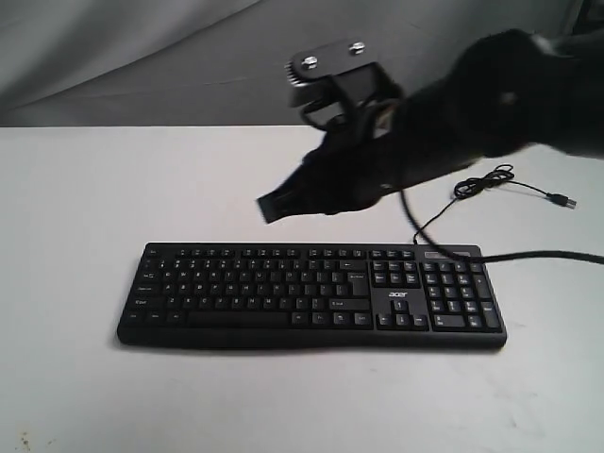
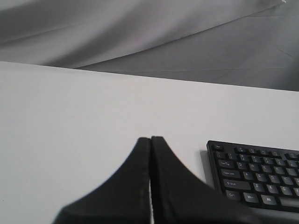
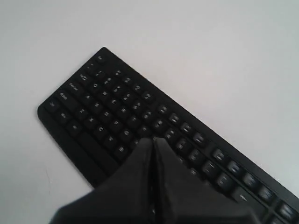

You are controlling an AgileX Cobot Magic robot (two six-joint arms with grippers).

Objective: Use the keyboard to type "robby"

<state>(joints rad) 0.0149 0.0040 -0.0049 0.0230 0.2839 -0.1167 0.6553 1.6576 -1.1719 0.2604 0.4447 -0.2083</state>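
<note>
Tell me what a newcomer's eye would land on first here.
The wide black keyboard lies across the white table. Over its letter keys hangs the bulky black right gripper, its fingers pressed shut. A thin cable loops on the table behind the keyboard's number-pad end.

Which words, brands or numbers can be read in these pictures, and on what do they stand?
"acer": white logo on the keyboard.
Key legends: white, many too small and blurred to read, but Caps Lock, Shift and Ctrl can be read in the left wrist view.
No other text shows.
</note>
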